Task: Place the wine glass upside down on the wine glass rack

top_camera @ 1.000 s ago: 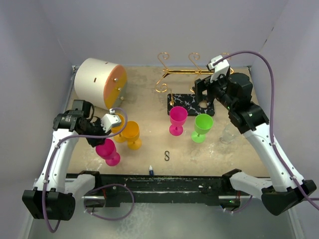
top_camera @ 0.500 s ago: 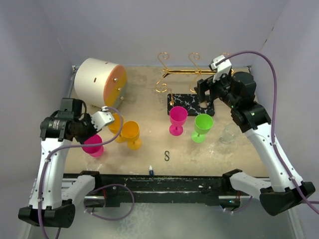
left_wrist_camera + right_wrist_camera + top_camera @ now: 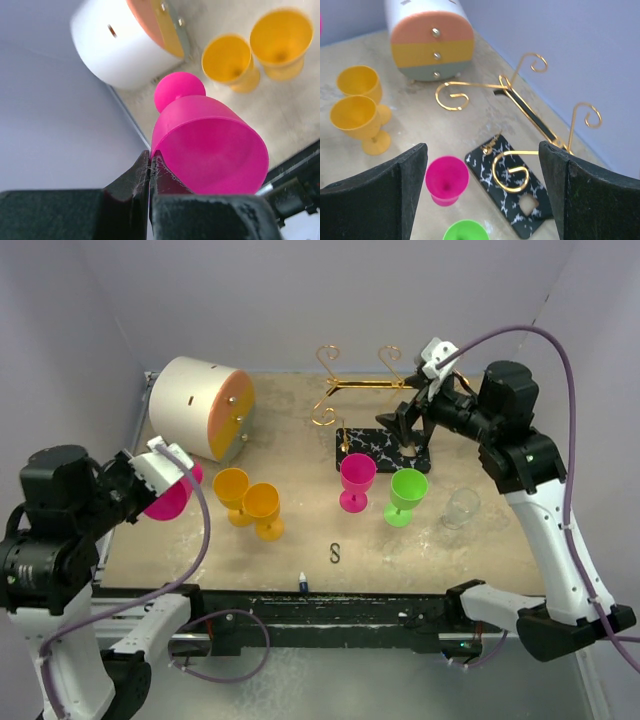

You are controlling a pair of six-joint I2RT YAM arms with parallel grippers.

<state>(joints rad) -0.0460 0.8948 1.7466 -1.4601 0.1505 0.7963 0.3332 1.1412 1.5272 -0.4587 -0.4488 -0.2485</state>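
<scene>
The left fingers (image 3: 127, 192) pinch the rim of a smooth, plastic-looking pink glass (image 3: 210, 145), tilted over the counter's (image 3: 300, 535) left edge, well apart from the rack (image 3: 372, 443). Its curly gold wire hooks are bare, so the glass has yet to be inverted and hung. The right fingers (image 3: 380, 200) gape wide above the marbled black base.

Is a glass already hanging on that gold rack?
No, the gold rack's curled hooks are all bare, and the pink glass and green glass nearest it stand upright beside its base.
</scene>
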